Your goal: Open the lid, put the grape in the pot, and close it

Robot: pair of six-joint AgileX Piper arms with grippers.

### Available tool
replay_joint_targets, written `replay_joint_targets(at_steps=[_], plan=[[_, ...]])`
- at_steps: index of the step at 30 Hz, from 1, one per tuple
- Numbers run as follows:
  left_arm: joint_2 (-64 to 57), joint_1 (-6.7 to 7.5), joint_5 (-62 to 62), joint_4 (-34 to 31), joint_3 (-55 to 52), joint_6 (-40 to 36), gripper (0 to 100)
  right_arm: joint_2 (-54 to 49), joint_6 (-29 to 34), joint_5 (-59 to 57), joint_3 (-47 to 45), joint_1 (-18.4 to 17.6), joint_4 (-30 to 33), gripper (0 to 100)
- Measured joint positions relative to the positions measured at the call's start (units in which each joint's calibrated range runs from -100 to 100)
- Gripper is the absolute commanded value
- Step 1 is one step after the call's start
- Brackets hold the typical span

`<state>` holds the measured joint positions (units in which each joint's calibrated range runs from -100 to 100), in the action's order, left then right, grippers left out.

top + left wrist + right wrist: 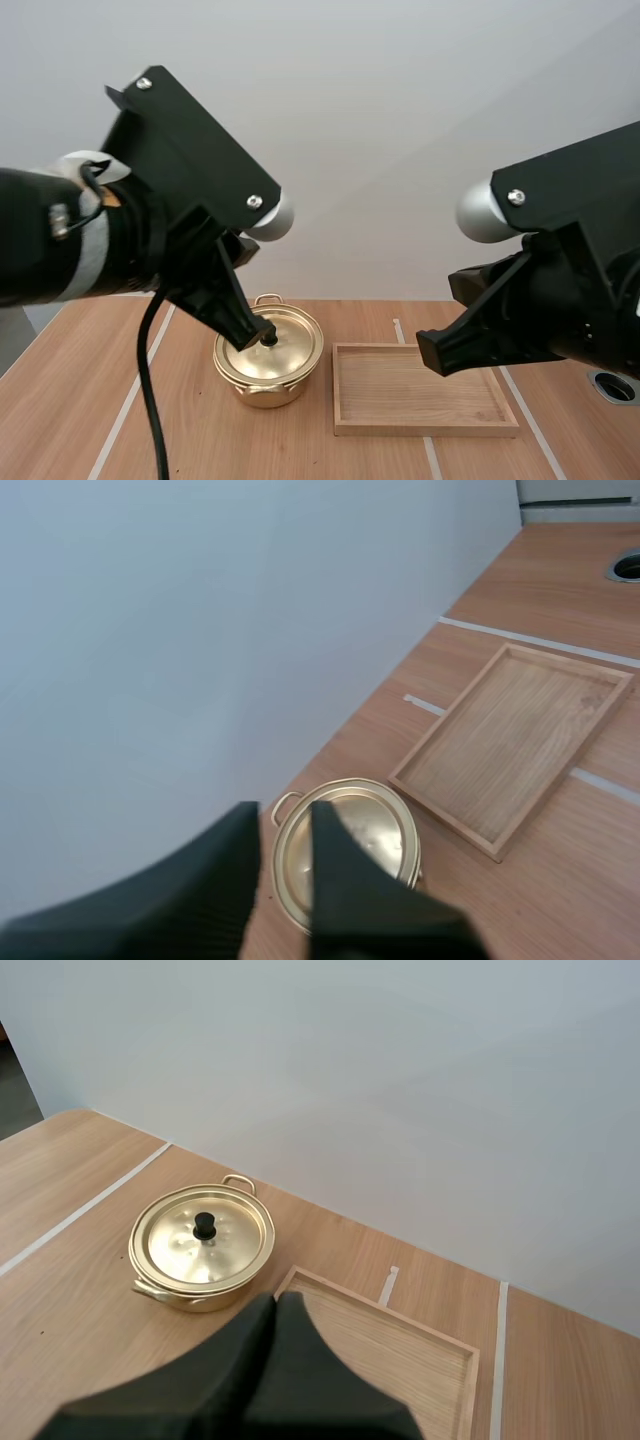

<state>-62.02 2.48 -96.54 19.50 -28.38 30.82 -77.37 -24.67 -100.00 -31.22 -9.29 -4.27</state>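
Observation:
A golden pot [268,360] stands on the wooden table with its lid [285,345] on, a black knob [269,338] at the lid's centre. My left gripper [252,333] hangs above the centre of the pot's lid; in the left wrist view its fingers [330,850] stand apart around nothing, with the pot [350,840] below them. My right gripper [438,358] hovers over the wooden tray [420,395]. In the right wrist view it is one shut dark wedge [275,1302] above the tray's near corner [400,1345], the pot [203,1250] and its knob [204,1225] beyond.
The tray [510,740] lies right of the pot and holds nothing. White tape lines [130,400] cross the tabletop. A round hole [612,386] sits in the table at the far right. A plain wall rises behind the table.

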Motion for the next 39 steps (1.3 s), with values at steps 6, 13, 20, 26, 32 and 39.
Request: replay_joint_targets(at_steps=[6,13,20,26,32,39], plan=[[-8.8,0.00,-0.4,-0.2,-0.4,-4.9,1,-6.7,2.0,3.4,-0.2,0.0,0.0,0],[-25.2,0.00,18.7,-0.1,-11.2,-17.0,1,-12.5,3.0,14.4,-9.6,1.3,0.0,0],[-32.1,0.00,39.3,-3.1,-23.4,-27.5,1,-19.0,3.4,37.2,-26.4,4.1,0.0,0],[-32.7,0.00,48.1,-7.7,-34.8,-32.6,1,-19.9,3.6,42.8,-34.6,5.1,0.4,0],[-32.7,0.00,45.5,-13.7,-36.2,-32.9,1,-21.6,3.2,44.8,-36.9,5.1,2.2,0],[-34.5,-0.65,49.7,-14.7,-41.2,-33.0,1,-22.2,1.9,57.1,-45.9,6.7,2.4,0]])
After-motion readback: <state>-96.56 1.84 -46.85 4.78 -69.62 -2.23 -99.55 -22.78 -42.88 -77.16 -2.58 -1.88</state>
